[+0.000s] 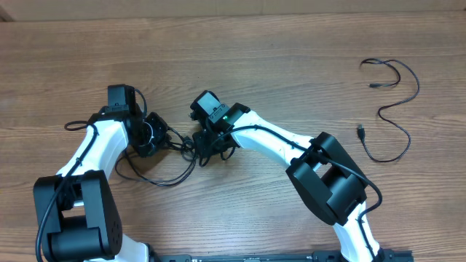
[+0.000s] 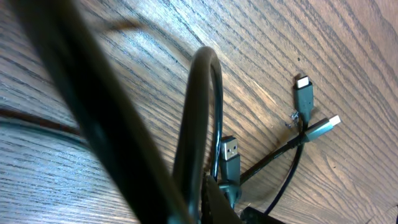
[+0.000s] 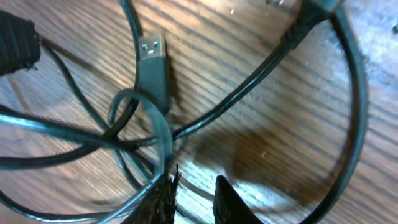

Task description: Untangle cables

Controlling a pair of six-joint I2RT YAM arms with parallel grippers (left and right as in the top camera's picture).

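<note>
The tangled cables (image 1: pixel 178 148) are lying mid-table, stretching between the two grippers. They are thin black cords crossing in loose loops. One silver-mouthed plug (image 3: pixel 151 56) is resting flat on the wooden table (image 1: pixel 277 58), and two pale-tipped plug ends (image 2: pixel 305 90) are pointing outward nearby. The left gripper (image 1: pixel 149 137) is clenching its jaws, with a cord loop rising from them. The right gripper (image 3: pixel 193 190) is hovering over the knot with its jaws slightly parted and wood showing between them. A separate cable (image 1: pixel 397 109) is lying well apart toward the right edge, curving openly.
</note>
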